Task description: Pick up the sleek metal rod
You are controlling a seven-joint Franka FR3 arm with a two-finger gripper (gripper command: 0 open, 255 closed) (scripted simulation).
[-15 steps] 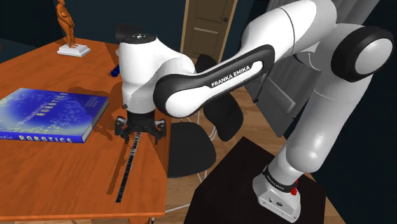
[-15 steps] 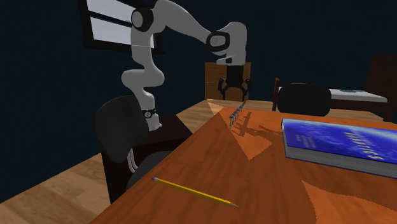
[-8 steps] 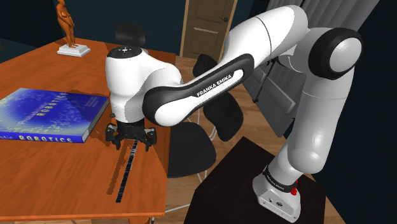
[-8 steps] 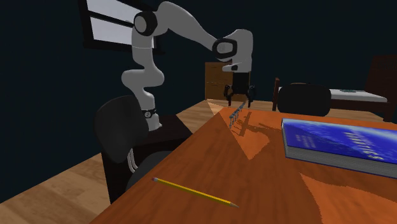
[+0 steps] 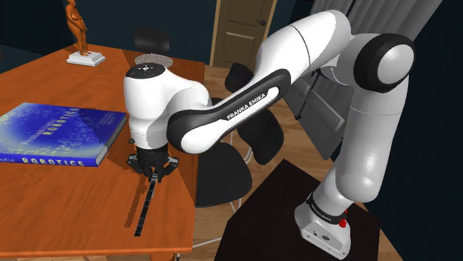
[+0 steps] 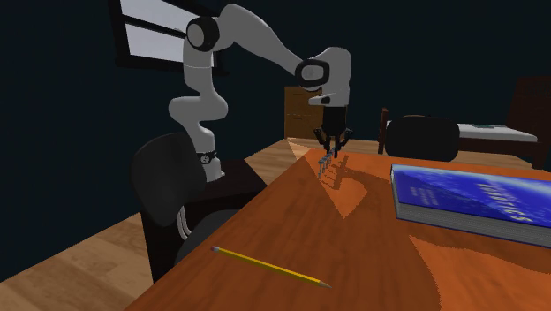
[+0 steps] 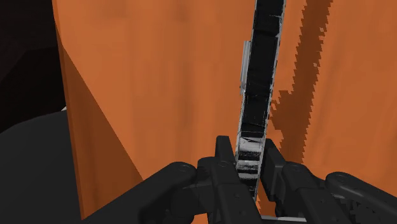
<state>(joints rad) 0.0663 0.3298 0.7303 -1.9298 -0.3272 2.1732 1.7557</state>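
The rod (image 5: 145,205) is a long, thin, dark bar with a shiny ribbed face, lying flat on the orange wooden table (image 5: 67,200) near its edge by the stand. My gripper (image 5: 153,170) has come down onto the rod's far end and is shut on it. In the wrist view the two black fingers (image 7: 222,159) clasp the rod (image 7: 259,83) from both sides, and its length runs away from the gripper (image 7: 248,164) across the table. From the second exterior view the gripper (image 6: 328,147) stands upright over the rod (image 6: 326,163).
A thick blue book (image 5: 52,133) lies close beside the gripper, seen also as the book (image 6: 468,199). A bronze figurine (image 5: 78,33) stands at the far corner. A yellow pencil (image 6: 269,265) lies apart. A black office chair (image 5: 222,174) sits just past the table edge.
The arm came down over the rod's end, and the fingers, spread wide before, have drawn together on the rod. The rod has not moved.
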